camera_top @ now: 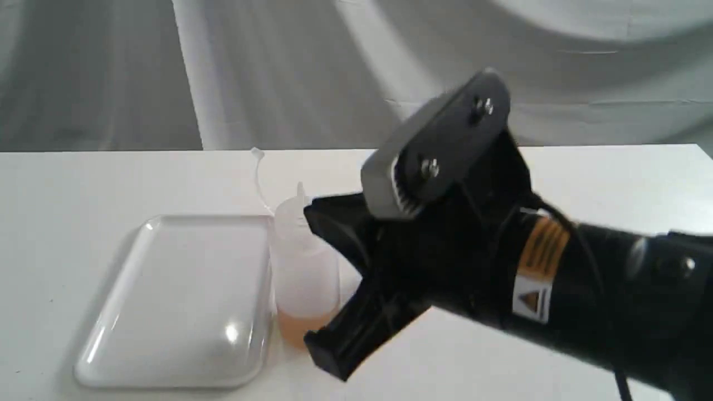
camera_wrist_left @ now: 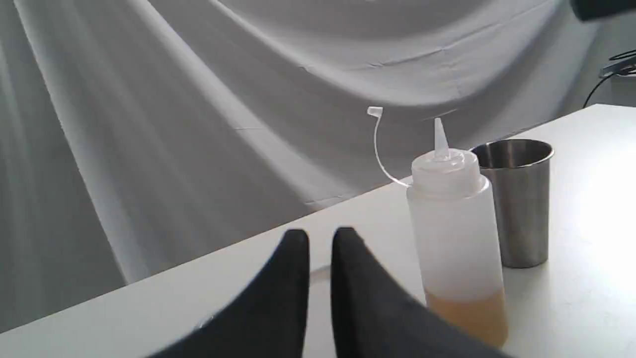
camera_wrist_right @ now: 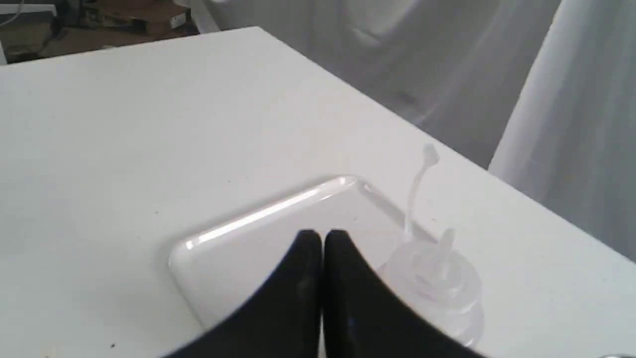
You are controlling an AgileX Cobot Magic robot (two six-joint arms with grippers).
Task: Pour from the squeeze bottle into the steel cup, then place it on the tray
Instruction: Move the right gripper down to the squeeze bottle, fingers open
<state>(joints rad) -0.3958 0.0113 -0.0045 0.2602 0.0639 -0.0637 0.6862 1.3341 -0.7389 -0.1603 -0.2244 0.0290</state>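
The squeeze bottle (camera_top: 303, 267) stands upright on the table, just right of the tray (camera_top: 178, 301), with amber liquid at its bottom and its cap strap hanging open. In the left wrist view the bottle (camera_wrist_left: 454, 238) stands right in front of the steel cup (camera_wrist_left: 519, 209), which is upright. My right arm (camera_top: 445, 262) hides the cup in the exterior view. My right gripper (camera_wrist_right: 323, 236) is shut and empty, hovering to the right of the bottle (camera_wrist_right: 432, 278). My left gripper (camera_wrist_left: 320, 233) is open, empty and short of the bottle.
A white table (camera_top: 67, 223) carries everything, and grey cloth (camera_top: 278, 72) hangs behind its far edge. My right arm fills the right half of the exterior view, high over the table. Cables (camera_wrist_left: 616, 64) show past the table's end.
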